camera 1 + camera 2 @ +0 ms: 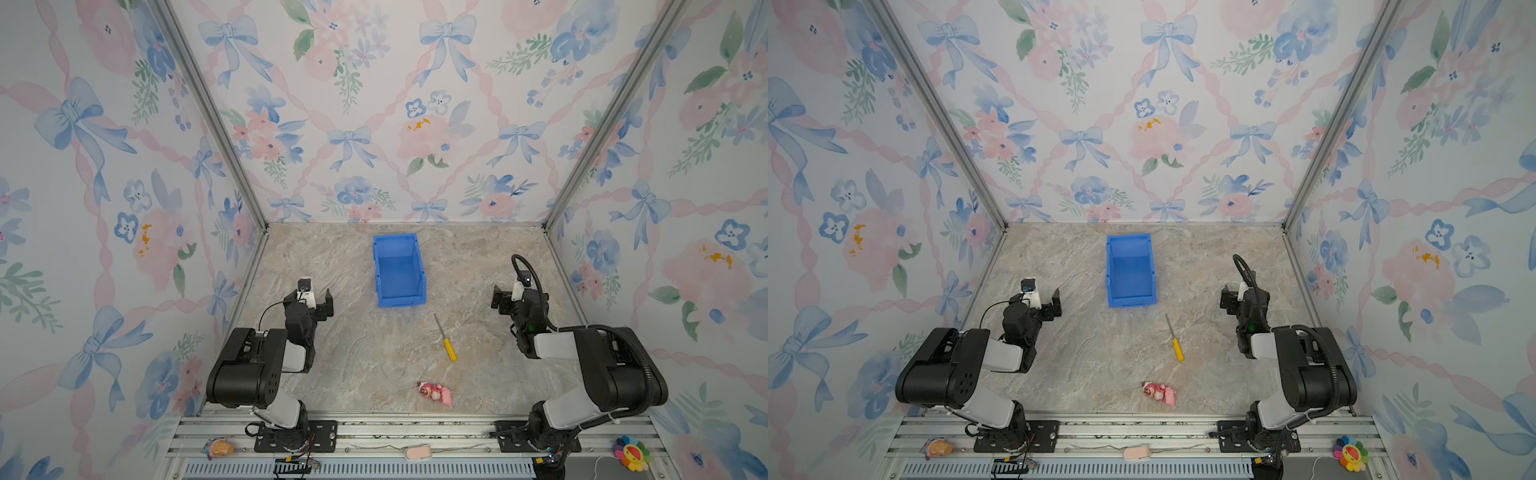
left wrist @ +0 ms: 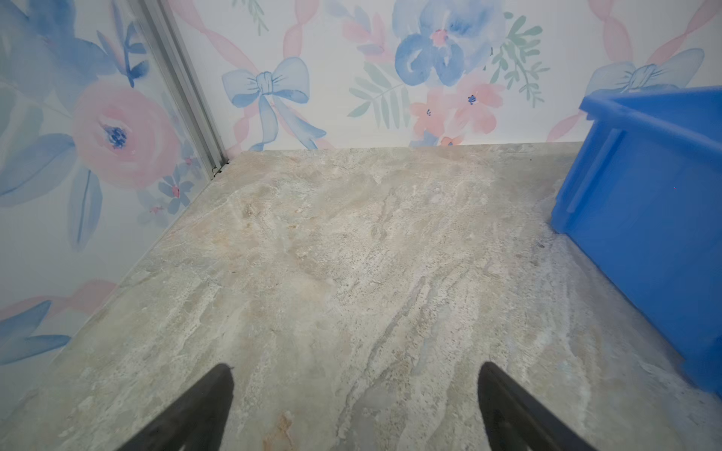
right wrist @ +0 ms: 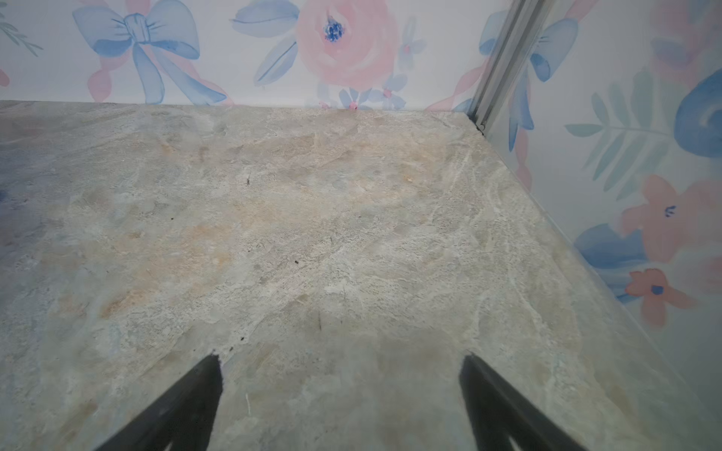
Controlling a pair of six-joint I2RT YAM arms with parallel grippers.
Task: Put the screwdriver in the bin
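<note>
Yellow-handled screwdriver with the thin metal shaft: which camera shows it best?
The top camera: in both top views the slim yellow-handled screwdriver lies whole and unobstructed on the marbled tabletop. Neither wrist view shows it at all.

In a top view, the bin (image 1: 1131, 300) is standing open-topped toward the back of the marbled tabletop (image 1: 1092, 361), its lower front lip facing the arms. The screwdriver (image 1: 1176, 346) is lying flat on the tabletop near the bin's front right corner but apart from it. Its yellow handle is pointing toward the front edge and its thin shaft is angling back toward the bin. A pink doll (image 1: 1158, 392) is lying closer to the front edge, apart from the screwdriver. The left gripper (image 1: 1054, 305) is hanging to the left of the bin and the right gripper (image 1: 1227, 301) to the right of it, both well clear of the screwdriver. A multicoloured flower toy (image 1: 1350, 453) is sitting on the front rail at the right corner.
</note>
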